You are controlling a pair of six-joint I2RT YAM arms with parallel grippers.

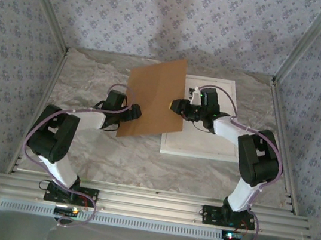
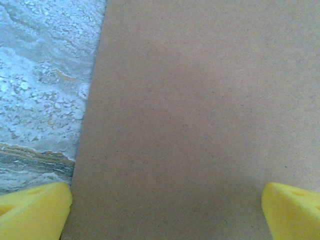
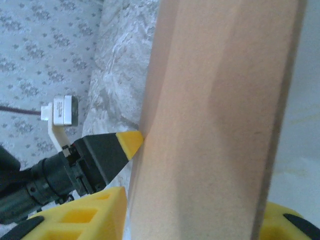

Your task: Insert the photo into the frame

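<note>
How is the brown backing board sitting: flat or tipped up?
Tipped up. In the right wrist view the brown backing board rises steeply between the fingers of the right gripper, table and wall beyond.

Wallpaper with a small blue-grey flower print covered the back wall (image 1: 176,14) and both side walls (image 1: 6,42), and a soft, dim shadow (image 1: 172,4) lay across the middle of the back one. The table (image 1: 142,162) had a marbled top of grey and beige, lit evenly with no hard glare. Slim metal posts (image 1: 47,9) ran up the far corners, and ribbed metal rails (image 1: 147,205) lined the near edge.
</note>
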